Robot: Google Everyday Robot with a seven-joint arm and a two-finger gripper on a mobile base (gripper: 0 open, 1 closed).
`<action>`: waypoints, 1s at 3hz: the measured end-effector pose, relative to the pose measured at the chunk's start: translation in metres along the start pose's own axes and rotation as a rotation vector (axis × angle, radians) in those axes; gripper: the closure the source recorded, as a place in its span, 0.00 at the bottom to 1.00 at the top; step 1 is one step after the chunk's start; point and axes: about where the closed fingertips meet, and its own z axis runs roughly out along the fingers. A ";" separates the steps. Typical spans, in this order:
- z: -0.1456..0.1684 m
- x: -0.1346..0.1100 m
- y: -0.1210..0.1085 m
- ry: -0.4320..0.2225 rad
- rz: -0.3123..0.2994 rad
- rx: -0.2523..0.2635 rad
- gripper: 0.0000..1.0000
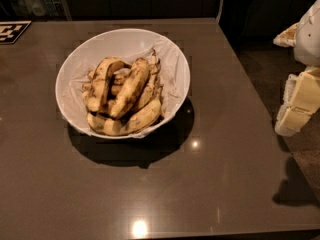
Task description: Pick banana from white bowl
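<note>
glossy brown tabletop (150,199) nearest. gripper (299,104) at right edge, off the table, well apart from white bowl (120,38); grip state: open, empty. banana (131,87) brown-speckled, diagonal atop pile.

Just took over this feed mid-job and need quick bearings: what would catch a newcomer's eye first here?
The white bowl heaped with spotted bananas, left of centre on the dark table, stands out at once; a thick, nearly straight banana lies across the top of the heap. The pincer hangs at the view's right edge, beside the table and well apart from the bowl.
</note>
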 end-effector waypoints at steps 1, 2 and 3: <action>0.000 0.000 0.000 0.000 0.000 0.000 0.00; -0.001 -0.004 0.000 0.013 0.025 0.008 0.00; -0.002 -0.025 0.008 0.096 0.032 0.046 0.00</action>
